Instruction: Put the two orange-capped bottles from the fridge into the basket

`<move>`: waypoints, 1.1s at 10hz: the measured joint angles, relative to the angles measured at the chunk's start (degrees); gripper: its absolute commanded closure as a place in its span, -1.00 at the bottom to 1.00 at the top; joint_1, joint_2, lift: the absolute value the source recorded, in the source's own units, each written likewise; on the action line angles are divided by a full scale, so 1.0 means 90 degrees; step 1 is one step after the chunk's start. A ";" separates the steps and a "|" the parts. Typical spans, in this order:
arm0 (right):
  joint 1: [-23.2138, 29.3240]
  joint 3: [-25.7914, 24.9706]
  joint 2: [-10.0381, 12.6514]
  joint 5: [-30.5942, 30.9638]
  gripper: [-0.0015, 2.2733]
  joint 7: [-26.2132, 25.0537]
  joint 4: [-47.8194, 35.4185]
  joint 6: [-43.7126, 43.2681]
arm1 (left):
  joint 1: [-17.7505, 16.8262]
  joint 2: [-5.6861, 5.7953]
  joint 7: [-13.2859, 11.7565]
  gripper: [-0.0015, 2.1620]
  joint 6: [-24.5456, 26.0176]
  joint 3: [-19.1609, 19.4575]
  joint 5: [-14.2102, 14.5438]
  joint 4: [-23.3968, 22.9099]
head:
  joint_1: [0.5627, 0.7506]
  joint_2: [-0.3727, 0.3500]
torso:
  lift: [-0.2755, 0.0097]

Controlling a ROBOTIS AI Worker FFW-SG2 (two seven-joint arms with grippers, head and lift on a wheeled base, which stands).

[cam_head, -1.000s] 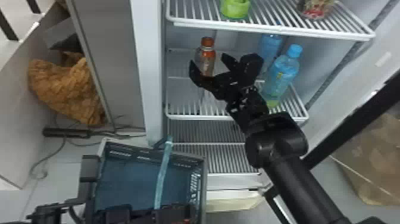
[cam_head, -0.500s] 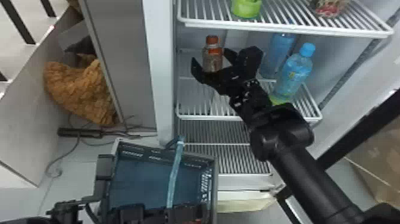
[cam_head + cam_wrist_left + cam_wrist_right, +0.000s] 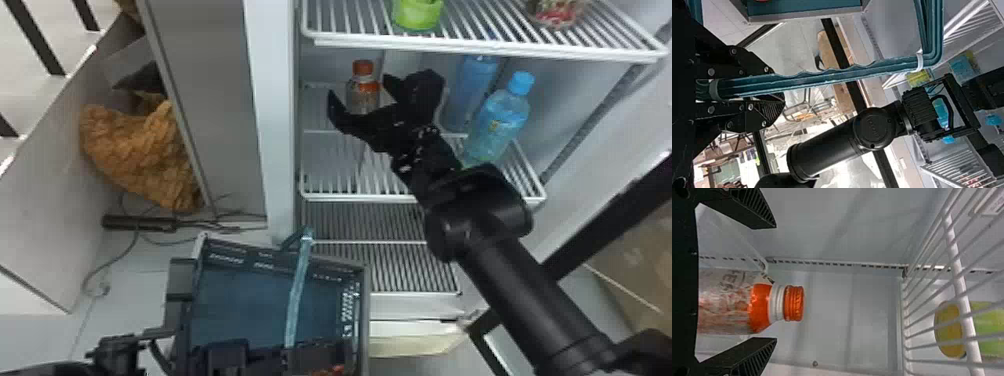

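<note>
An orange-capped bottle (image 3: 760,305) is framed between the released fingers of the right gripper (image 3: 357,88); the basket handle (image 3: 298,295) is clasped by the left gripper (image 3: 287,354).

1. One orange-capped bottle (image 3: 363,95), upper middle of the head view.
2. Two blue bottles (image 3: 500,120), upper right.
3. One green tub (image 3: 417,16), top middle.
4. One patterned can (image 3: 557,15), top right.
5. One basket (image 3: 366,310), lower middle.
6. At least two wire shelves (image 3: 450,48), top and middle.
7. One brown bundle (image 3: 140,150), left.
</note>
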 measured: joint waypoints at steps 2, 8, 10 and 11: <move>-0.0111 -0.0035 -0.0009 0.0053 -0.98 -0.0020 0.0076 0.0065 | 0.0000 0.0000 0.0000 0.08 -0.0027 0.0016 0.0032 0.0013 | 0.41 -0.27 | -0.72; -0.0396 -0.0006 -0.0018 0.0239 -0.92 -0.0042 0.0254 0.0563 | -0.0128 0.0019 0.0000 0.08 -0.0110 -0.0014 0.0113 0.0114 | 0.41 -0.29 | -0.72; -0.0446 0.0002 -0.0011 0.0228 -0.76 -0.0060 0.0294 0.0670 | -0.0154 -0.0015 0.0000 0.08 -0.0143 -0.0002 0.0118 0.0125 | 0.41 -0.30 | -0.72; -0.0476 0.0010 -0.0010 0.0201 -0.49 -0.0052 0.0349 0.0779 | -0.0156 -0.0020 0.0000 0.08 -0.0144 0.0000 0.0116 0.0125 | 0.41 -0.30 | -0.72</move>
